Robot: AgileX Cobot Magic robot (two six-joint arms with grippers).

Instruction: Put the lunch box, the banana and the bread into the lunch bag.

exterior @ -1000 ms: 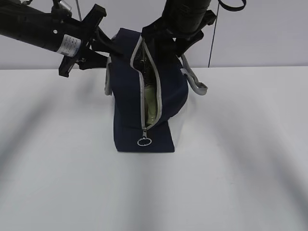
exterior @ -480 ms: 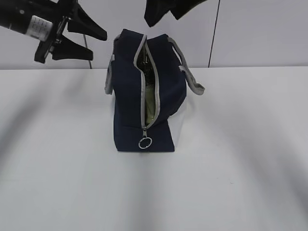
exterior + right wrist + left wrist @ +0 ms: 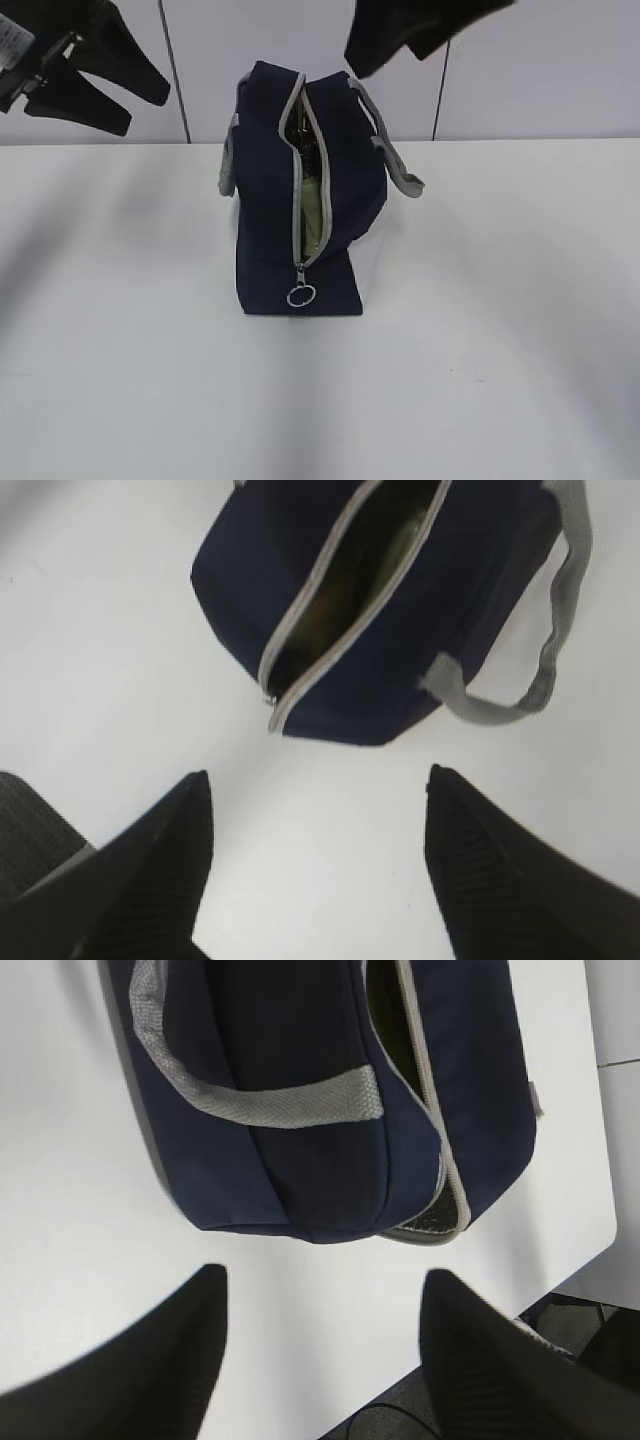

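Bag (image 3: 270, 200) of navy fabric stands upright on the white tabletop (image 3: 480, 360), roughly in the middle of the scene and toward its far side. Its grey zipper strip (image 3: 299, 170) runs from the top down the near face, and the slit gapes partway, with the metal ring pull (image 3: 301, 296) hanging at the low near end. Through the gap a sage-green surface (image 3: 314, 215) shows, which fits the lid of the lunch box, though little of it is visible. In the right wrist view the opening is dark with only a greenish-yellow glimpse inside, so the banana and the bread cannot be made out for certain. One grey strap handle (image 3: 395, 160) droops off the right side of the bag, another (image 3: 228, 160) lies against the left.

The left end effector (image 3: 85, 75) hangs in the air at the far left, above the tabletop and well apart from the bag, its fingers spread and holding nothing. The right end effector (image 3: 410, 30) hovers above and just right of the bag's top, also clear of it; the wrist view shows its two fingers (image 3: 150, 870) wide apart with bare tabletop between them.
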